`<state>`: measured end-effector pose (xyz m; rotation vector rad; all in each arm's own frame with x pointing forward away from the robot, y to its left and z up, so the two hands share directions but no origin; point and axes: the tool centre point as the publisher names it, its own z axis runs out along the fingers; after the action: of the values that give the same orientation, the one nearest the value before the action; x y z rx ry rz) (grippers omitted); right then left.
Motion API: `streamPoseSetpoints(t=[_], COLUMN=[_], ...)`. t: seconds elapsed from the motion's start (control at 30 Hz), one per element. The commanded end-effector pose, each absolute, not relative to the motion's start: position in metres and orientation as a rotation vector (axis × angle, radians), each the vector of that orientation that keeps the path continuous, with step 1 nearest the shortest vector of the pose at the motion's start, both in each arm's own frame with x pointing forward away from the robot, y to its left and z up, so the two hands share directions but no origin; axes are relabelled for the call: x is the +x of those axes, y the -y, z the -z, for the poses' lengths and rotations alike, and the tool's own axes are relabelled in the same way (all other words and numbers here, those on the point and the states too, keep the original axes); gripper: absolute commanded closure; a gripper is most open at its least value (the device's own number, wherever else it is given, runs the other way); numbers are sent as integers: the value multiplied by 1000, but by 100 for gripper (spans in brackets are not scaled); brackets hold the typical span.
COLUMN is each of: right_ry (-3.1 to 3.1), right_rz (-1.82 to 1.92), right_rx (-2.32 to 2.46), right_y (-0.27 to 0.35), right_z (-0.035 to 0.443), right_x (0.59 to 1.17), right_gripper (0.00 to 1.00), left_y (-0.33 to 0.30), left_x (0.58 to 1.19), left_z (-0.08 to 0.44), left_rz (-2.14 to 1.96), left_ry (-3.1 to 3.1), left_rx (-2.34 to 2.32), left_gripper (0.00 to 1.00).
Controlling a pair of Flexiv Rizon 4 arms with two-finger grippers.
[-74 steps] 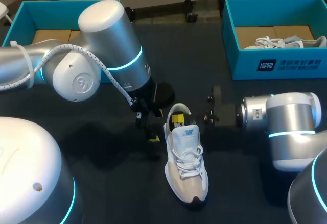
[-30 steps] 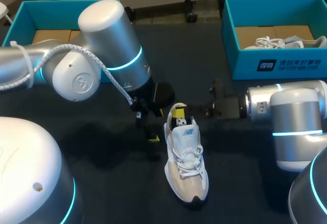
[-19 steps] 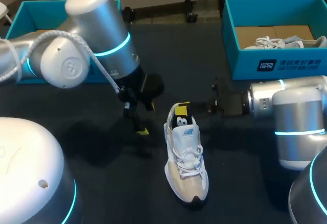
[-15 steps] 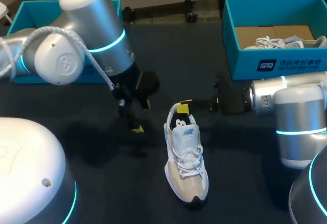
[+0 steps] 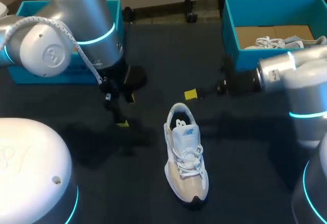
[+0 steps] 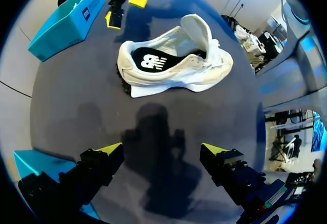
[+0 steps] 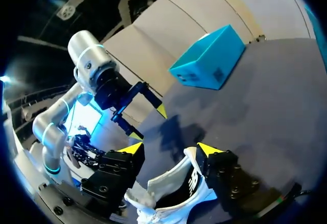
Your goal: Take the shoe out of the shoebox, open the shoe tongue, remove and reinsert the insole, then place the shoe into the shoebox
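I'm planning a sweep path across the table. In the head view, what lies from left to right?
left shoebox → left gripper → shoe → right shoebox

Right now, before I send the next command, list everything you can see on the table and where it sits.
shoe: one, white and beige, mid-table, tongue raised, toe toward the robot
insole: one, black with a white mark, inside the shoe
left shoebox: one, teal, far left of the table
right shoebox: one, teal, far right of the table
second shoe: one, white, in the right shoebox
table: one, dark
left gripper: open, empty, left of the shoe
right gripper: open, empty, just beyond the heel
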<state>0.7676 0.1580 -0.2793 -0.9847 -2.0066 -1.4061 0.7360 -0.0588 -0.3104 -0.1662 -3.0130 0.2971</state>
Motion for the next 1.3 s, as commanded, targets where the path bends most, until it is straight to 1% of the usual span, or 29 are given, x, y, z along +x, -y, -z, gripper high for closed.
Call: streamPoseSetpoints(t=[0.03, 0.07, 0.23, 0.37, 0.6, 0.7, 0.8, 0.83, 0.87, 0.93, 1.0, 1.03, 1.13, 1.17, 1.2, 1.23, 1.27, 1.3], right_ry=[2081, 2089, 2117, 2155, 2238, 2265, 2280, 2286, 2288, 2300, 2311, 2316, 2325, 2328, 2329, 2327, 2327, 2325], right_rz=[1128, 1102, 979, 903, 807, 771, 754, 753, 759, 763, 762, 754, 748, 739, 741, 743, 748, 747], right_rx=[-891, -893, -948, -1040, -1209, -1270, -1328, -1350, -1358, -1410, -1455, -1473, -1526, -1557, -1566, -1569, -1580, -1583], right_y=[-151, -150, -145, -141, -138, -137, -135, -133, -132, -131, -130, -131, -132, -134, -135, -136, -137, -137], right_z=[276, 276, 274, 268, 260, 258, 256, 254, 254, 251, 250, 249, 248, 247, 246, 245, 244, 244], right_x=[780, 780, 784, 782, 772, 767, 763, 759, 758, 752, 747, 744, 740, 736, 734, 733, 731, 730], right_gripper=[24, 22, 15, 12, 11, 17, 24, 40, 49, 54, 57, 60, 65, 80, 87, 91, 100, 100], left_y=[43, 39, 24, 17, 8, 2, -3, -6, -7, -11, -15, -17, -21, -26, -28, -30, -33, -35], left_x=[740, 742, 751, 755, 758, 761, 764, 766, 766, 768, 770, 771, 774, 778, 780, 782, 784, 785], left_z=[297, 295, 286, 282, 276, 273, 267, 263, 262, 258, 254, 253, 250, 246, 244, 242, 239, 236], left_rz=[-285, -289, -297, -265, -218, -180, -174, -178, -180, -181, -179, -180, -178, -176, -181, -178, -166, -166], left_ry=[2992, 2986, 2959, 2949, 2946, 2947, 2946, 2947, 2947, 2948, 2945, 2945, 2942, 2943, 2941, 2945, 2949, 2956], left_rx=[-201, -214, -251, -282, -329, -348, -361, -364, -371, -376, -404, -414, -456, -487, -494, -499, -533, -548], left_gripper=[0, 0, 0, 0, 0, 0, 0, 0, 0, 0, 0, 0, 0, 0, 0, 0, 0, 0])
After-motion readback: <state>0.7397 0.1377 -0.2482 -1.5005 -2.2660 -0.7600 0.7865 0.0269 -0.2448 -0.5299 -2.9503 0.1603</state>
